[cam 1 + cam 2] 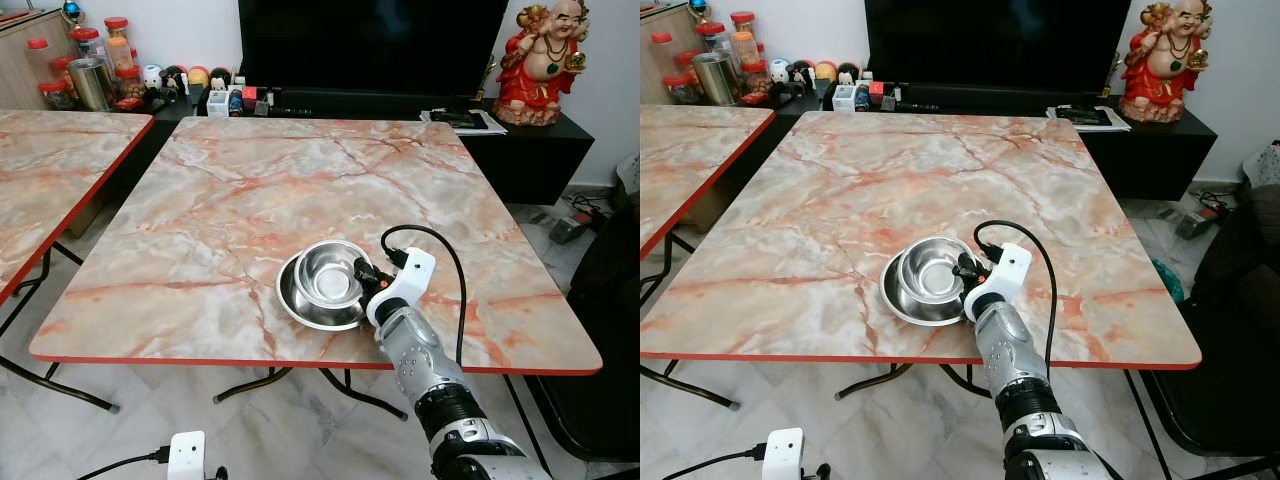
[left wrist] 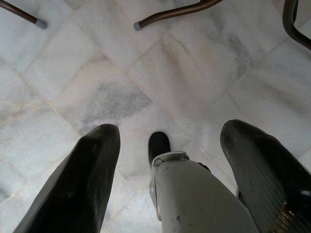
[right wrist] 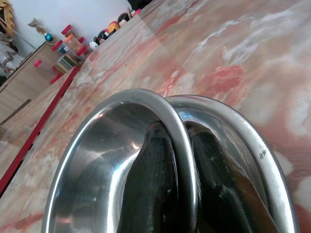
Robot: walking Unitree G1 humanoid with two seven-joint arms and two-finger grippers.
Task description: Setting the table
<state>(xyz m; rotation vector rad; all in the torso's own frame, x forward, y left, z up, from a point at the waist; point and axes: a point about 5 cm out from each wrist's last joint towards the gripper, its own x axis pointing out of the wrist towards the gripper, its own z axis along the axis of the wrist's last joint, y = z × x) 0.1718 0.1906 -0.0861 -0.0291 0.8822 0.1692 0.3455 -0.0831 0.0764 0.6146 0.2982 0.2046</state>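
Stainless steel gleams near the front edge of a pink-veined marble bench (image 1: 300,170), where two bowls are nested: a smaller inner bowl (image 1: 330,272) sits tilted inside a wider outer bowl (image 1: 300,300). The right pincer (image 1: 368,276) is seen at the bowls' right side, its two black fingers (image 3: 150,189) closed on the inner bowl's rim, one finger inside the wall and one outside it. The left pincer (image 2: 167,160) hangs idle over the tiled floor (image 2: 146,73), its fingers spread wide and holding nothing. The step in hand is judged to be the nesting of the bowls together. A lowering of the gripped bowl flat into the outer one is called for next.
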